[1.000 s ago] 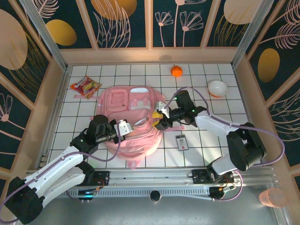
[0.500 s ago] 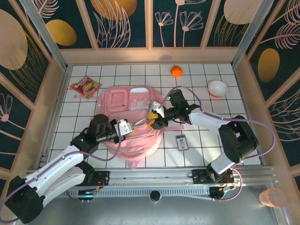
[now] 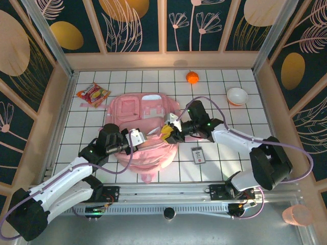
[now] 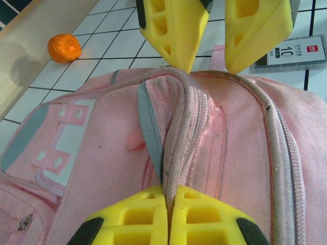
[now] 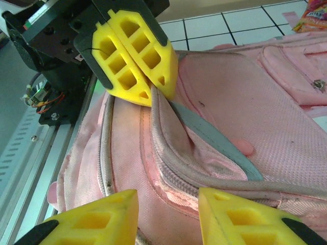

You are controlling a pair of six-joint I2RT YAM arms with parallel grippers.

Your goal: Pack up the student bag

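The pink student bag (image 3: 142,109) lies flat in the middle of the table. My left gripper (image 3: 137,138) is shut on a raised fold of its zip edge (image 4: 176,127), the yellow fingers pinching the pale trim in the left wrist view, where the gripper (image 4: 169,196) sits at the bottom. My right gripper (image 3: 167,131) faces it from the right, open. Its yellow fingers (image 5: 97,222) stand apart just above the bag's zip seam (image 5: 184,181), with nothing clamped between them. In the right wrist view the left gripper (image 5: 148,84) holds the fold up.
A snack packet (image 3: 93,94) lies at the bag's upper left. An orange (image 3: 192,77) sits at the back and a white bowl (image 3: 237,95) at the right. A small card (image 3: 197,154) lies right of the bag. The rail (image 3: 168,193) runs along the near edge.
My right gripper's jaws have narrowed, and it has edged left and lower over the bag's zip edge. The left gripper keeps its hold on the fold.
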